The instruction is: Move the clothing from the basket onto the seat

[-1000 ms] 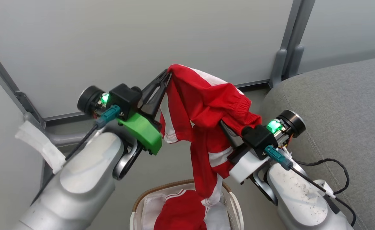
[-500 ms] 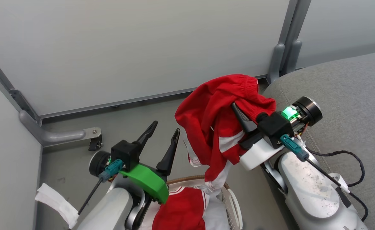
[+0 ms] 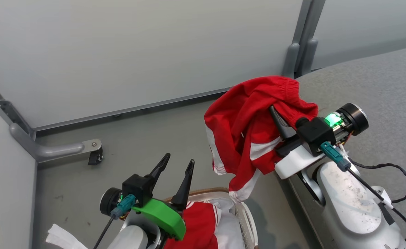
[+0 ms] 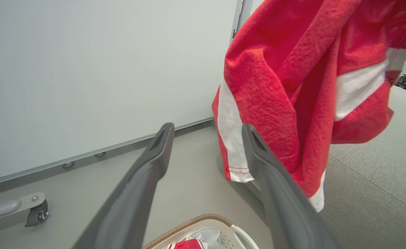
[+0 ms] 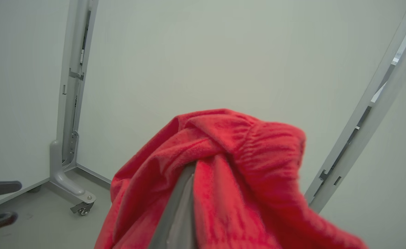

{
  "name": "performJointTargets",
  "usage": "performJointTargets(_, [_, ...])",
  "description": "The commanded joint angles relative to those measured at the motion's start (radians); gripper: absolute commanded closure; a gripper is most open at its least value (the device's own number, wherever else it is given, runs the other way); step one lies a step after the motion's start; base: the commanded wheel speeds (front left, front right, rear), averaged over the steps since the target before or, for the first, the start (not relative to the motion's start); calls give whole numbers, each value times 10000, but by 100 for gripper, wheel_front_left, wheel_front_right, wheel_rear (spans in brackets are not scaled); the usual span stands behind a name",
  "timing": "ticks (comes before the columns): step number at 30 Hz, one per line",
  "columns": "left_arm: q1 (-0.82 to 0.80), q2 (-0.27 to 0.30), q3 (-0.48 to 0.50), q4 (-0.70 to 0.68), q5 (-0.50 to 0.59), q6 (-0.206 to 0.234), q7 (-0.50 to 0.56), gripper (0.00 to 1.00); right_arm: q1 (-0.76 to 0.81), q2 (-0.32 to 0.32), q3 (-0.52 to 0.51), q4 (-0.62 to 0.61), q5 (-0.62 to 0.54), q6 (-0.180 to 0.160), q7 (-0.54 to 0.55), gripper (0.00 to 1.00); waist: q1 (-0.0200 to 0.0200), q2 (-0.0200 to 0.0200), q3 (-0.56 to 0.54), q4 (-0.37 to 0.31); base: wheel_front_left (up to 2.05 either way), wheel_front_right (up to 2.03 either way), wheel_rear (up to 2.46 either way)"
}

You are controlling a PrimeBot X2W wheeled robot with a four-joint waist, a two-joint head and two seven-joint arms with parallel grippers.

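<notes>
Clothing (image 3: 244, 128), judged limp and light, is clamped at its elastic waistband by the right gripper (image 3: 274, 112) above the basket (image 3: 203, 191), with the left gripper (image 3: 178, 159) splayed empty.

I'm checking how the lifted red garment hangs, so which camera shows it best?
The head view: the red garment shows whole, draped over the right hand, its hem hanging near the basket. The left wrist view catches its striped lower half; the right wrist view, bunched fabric over the fingers.

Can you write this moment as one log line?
left pincer: open, empty, above basket | right pincer: shut on red garment, held up near sofa edge | basket: more red clothing inside
</notes>
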Motion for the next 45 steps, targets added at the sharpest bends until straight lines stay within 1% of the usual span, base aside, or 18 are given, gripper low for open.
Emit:
performJointTargets(1, [168,-69,83,-42,73,-53,-32,0,84,-79,-77,17,-82,-10,-17,100,0,0,91,-273,0,0,0])
performJointTargets(6, [167,-169,258,-189,394,-102,-25,0,11,-243,-238,82,-132,-10,-17,100,0,0,379,-1001,0,0,0])
performJointTargets(11, [-95,-245,342,-278,613,-158,-21,0,-76,-410,-532,91,-137,-12,-17,100,0,0,856,-1900,0,0,0])
performJointTargets(16, [-395,-274,263,-198,809,-166,-21,0,-35,-498,-1132,21,-148,-10,-17,100,0,0,1341,-2711,0,0,0])
performJointTargets(20, [-677,-199,120,-169,926,-165,-21,0,21,-527,-1490,-2,-257,-10,-17,100,0,0,1747,-3185,0,0,0])
performJointTargets(25, [-1013,18,-64,-183,987,-166,-21,0,-292,-562,-1747,38,-248,-10,-17,100,0,0,2316,-3501,0,0,0])
performJointTargets(29, [-1325,177,-197,-263,1080,-167,-21,0,-846,-777,-1977,133,-169,-10,-17,100,0,0,2899,-3449,0,0,0])
performJointTargets(33, [-1684,388,-274,-335,1150,-168,-21,0,-1824,-1169,-2312,361,-9,-10,-17,100,0,0,3601,-3142,0,0,0])
performJointTargets(38, [-2198,671,-156,-467,1260,-169,-21,0,-3494,-1895,-2693,790,215,-12,-17,100,0,0,4739,-2551,0,0,0])
performJointTargets(45, [-2777,982,-60,-682,1547,-145,-21,0,-5757,-2983,-2742,2161,445,-12,-17,100,0,0,6206,-1814,0,0,0])
